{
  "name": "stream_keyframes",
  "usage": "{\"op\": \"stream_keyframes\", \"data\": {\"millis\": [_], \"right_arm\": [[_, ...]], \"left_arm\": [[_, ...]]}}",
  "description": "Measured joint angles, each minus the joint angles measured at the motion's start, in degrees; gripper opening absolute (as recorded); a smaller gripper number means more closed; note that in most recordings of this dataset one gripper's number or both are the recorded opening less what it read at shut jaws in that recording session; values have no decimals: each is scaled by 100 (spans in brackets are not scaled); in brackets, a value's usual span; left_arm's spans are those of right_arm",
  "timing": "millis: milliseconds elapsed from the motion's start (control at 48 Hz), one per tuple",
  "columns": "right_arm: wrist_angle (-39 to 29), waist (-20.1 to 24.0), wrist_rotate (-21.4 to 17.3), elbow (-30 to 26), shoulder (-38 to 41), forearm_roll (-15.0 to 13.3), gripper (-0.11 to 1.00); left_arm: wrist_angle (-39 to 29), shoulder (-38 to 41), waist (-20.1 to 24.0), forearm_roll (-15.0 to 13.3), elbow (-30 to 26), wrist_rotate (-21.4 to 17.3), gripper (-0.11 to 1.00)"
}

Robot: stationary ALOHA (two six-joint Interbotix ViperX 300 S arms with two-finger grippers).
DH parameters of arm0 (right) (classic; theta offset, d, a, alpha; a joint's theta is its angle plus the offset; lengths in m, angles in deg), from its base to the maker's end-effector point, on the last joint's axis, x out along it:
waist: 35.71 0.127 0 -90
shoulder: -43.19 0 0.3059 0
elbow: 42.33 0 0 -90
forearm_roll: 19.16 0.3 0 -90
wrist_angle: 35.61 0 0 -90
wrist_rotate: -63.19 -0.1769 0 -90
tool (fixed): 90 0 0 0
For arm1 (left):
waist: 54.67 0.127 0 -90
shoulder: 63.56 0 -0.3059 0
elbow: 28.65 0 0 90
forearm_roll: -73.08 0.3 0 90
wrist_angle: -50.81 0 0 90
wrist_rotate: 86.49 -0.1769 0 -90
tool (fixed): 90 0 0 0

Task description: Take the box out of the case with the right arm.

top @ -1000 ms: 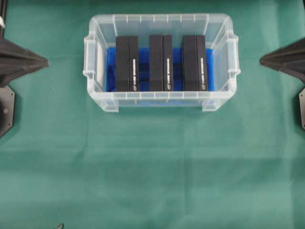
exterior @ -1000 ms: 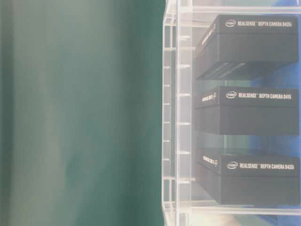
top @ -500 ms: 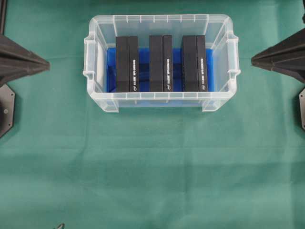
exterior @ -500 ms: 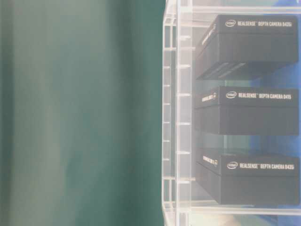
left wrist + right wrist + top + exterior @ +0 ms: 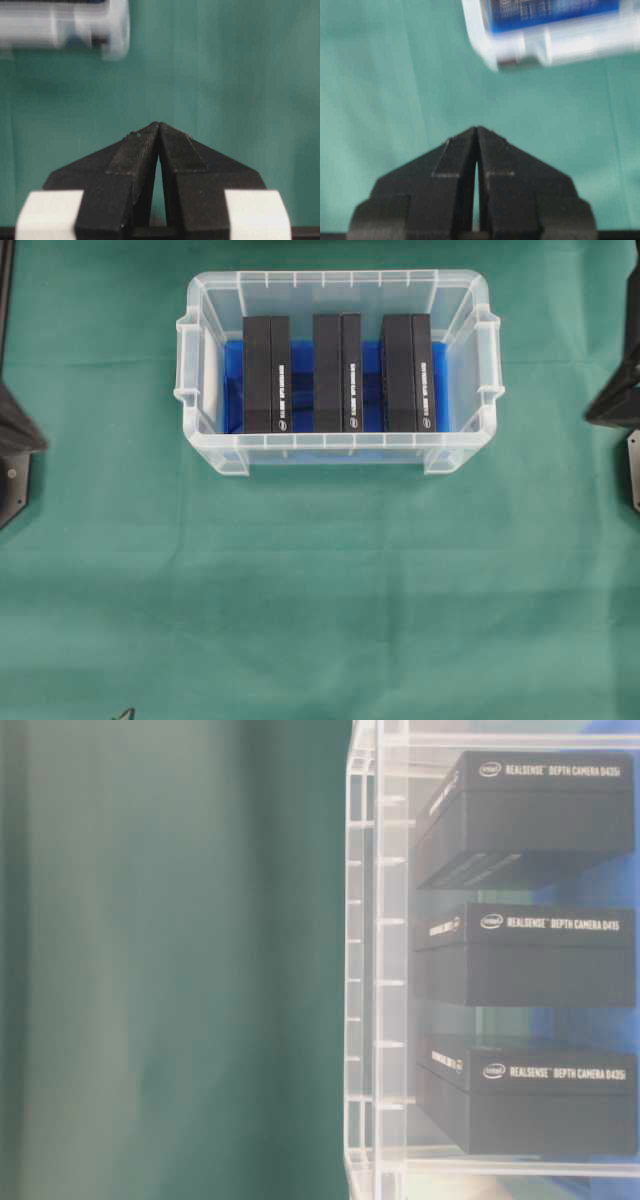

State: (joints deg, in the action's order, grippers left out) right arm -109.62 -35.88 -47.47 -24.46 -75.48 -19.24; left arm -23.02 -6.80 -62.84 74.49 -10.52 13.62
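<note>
Clear plastic case holds three black camera boxes on edge; right claw is pressed together, well apart over green surface. Tight spacing risks snagging the neighbouring box.

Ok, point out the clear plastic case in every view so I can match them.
Overhead: case top centre, three black boxes inside.
Table-level: fills the right side, wall facing camera.
Left wrist: blurred corner top left.
Right wrist: blurred corner top right.
Shared landmark: green cloth.
</note>
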Motion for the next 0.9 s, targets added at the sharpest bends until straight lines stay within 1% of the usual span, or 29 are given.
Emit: {"op": "stream_keyframes", "data": {"millis": [62,146,375,458,521,604,729,750,812,854,896], "right_arm": [[-369,0,-35,-53,70,0,0],[-615,0,-44,-105,132,0,0],[-659,0,-53,-158,185,0,0],[-659,0,-158,-158,185,0,0],[-668,0,-360,-158,185,0,0],[-686,0,-844,-158,202,0,0],[-765,0,-2048,-158,255,-26,0],[-782,0,-2197,-158,255,-26,0],[-870,0,-3059,-167,290,-53,0],[-923,0,-3524,-167,308,-62,0],[-993,0,-4078,-167,316,-70,0]], "left_arm": [[-325,44,-79,0,-70,0,0],[-536,62,-132,0,-105,35,0],[-606,62,-149,0,-114,35,0],[-606,79,-149,0,-114,35,0],[-606,88,-149,0,-114,26,0],[-606,79,-149,0,-114,26,0],[-606,79,-149,0,-114,26,0],[-606,88,-149,0,-114,35,0],[-606,88,-149,0,-114,35,0],[-598,88,-149,0,-114,35,0],[-606,88,-149,0,-114,35,0]]}}
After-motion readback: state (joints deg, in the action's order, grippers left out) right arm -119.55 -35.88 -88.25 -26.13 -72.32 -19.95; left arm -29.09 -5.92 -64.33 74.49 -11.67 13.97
